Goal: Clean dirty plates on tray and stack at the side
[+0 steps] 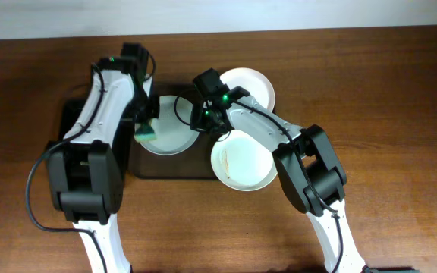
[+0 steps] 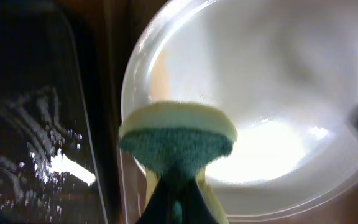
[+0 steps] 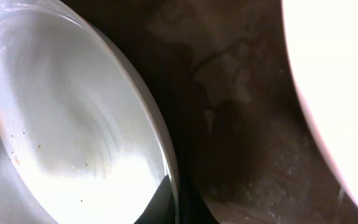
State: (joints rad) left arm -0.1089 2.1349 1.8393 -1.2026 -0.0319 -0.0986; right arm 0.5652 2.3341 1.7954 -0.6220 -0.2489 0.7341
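Scrubbing looks to be the step in hand: my left pincer is closed tight on a yellow-and-green sponge, which sits at the rim of the plate lying on the dark tray. A faint orange smear shows near that plate's edge. My right pincer is at the plate's opposite rim. One dark finger overlaps it in the wrist view, but I cannot tell whether it is clamped there. To the right lie a far plate and a streaked plate, the latter partly on the wooden surface. Next, I judge, the sponge must press down and sweep across the smear — with the plate held steady.
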